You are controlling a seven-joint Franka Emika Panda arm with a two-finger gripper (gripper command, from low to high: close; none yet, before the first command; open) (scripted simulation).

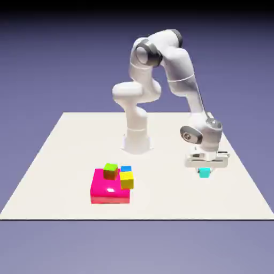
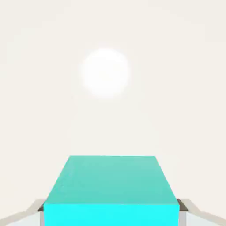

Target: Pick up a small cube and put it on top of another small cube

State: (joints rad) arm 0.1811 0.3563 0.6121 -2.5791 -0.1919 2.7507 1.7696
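Right, the tool (image 1: 204,172) is closed on the cyan cube (image 1: 204,173), low over the exterior view's right side of the surface (image 1: 64,160). On the left and nearer, a pink block (image 1: 111,188) carries a green cube (image 1: 110,171); yellow (image 1: 127,180) and blue (image 1: 126,168) cubes show by its right side.

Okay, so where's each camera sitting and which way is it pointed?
Exterior view: stands across the table, raised, looking down toward the robot's base; the whole arm shows, with the gripper low at the exterior view's right.
Hand view: rides on the hand, looking along the gripper at the pale tabletop; only the fingertips show, one each side of the cyan cube.
Shared: the cyan cube, the gripper's fingers and the tabletop.
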